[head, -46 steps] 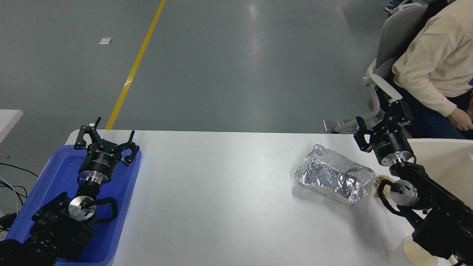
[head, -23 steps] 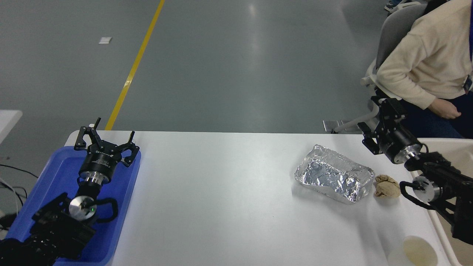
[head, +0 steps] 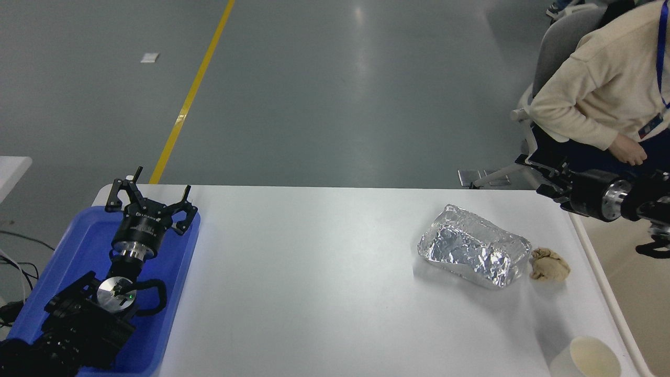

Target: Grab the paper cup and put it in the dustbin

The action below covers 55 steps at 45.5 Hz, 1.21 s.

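on table: one paper cup [head: 586, 359], one foil tray [head: 473, 253].

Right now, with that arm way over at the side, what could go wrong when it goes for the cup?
The paper cup sits at the table's near right corner, partly cut off by the picture's edge; a clumsy nudge might push it off. The right gripper hangs near the seated person's hand, so a swing could come close. The foil tray and paper wad might be grabbed instead.

- foil tray [head: 473, 252] and paper wad [head: 549, 264] sitting touching, blocking the right-centre of the table [head: 314, 288]
- paper cup [head: 585, 358] lying apart from them, bare tabletop surrounding it
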Available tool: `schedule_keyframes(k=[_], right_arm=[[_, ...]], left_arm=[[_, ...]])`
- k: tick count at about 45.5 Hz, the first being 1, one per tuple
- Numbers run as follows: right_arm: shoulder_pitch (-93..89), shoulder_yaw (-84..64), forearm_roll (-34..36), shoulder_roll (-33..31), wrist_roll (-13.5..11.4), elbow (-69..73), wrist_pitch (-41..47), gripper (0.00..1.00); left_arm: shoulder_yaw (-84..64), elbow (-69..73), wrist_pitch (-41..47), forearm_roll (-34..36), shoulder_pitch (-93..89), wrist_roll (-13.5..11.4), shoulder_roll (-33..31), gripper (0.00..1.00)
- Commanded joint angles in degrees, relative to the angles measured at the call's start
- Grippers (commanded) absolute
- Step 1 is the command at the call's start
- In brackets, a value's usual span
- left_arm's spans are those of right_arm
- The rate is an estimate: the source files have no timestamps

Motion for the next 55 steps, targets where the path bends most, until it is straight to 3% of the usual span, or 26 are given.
schedule_keyframes(k=[1, 12, 18, 31, 42, 55], right_arm=[[19.29, -21.58, -2.51, 1.74, 0.01, 9.64, 12.93, 1.00], [31.95, -28.71, -13.85, 7.02, 0.01, 15.53, 26.48, 1.00], [39.33, -29.24, -15.78, 8.51, -0.25, 19.31, 26.48, 1.00], [49.97, -29.50, -26.94, 10.18, -1.30, 28.36, 26.48, 1.00], [56.56, -32.05, -27.74, 10.18, -4.11, 31.45, 26.48, 1.00], [56.65, -35.13, -26.60, 8.43, -4.20, 31.18, 26.48, 1.00]], left_arm=[[0.00, 0.00, 0.00, 0.00, 0.00, 0.01, 0.00, 1.00], [0.00, 0.00, 0.00, 0.00, 0.00, 0.01, 0.00, 1.00], [0.00, 0.00, 0.00, 0.00, 0.00, 0.01, 0.00, 1.00], [0.00, 0.00, 0.00, -0.08, 0.00, -0.07, 0.00, 1.00], [0.00, 0.09, 0.00, -0.08, 0.00, -0.07, 0.00, 1.00], [0.00, 0.00, 0.00, -0.08, 0.00, -0.07, 0.00, 1.00]])
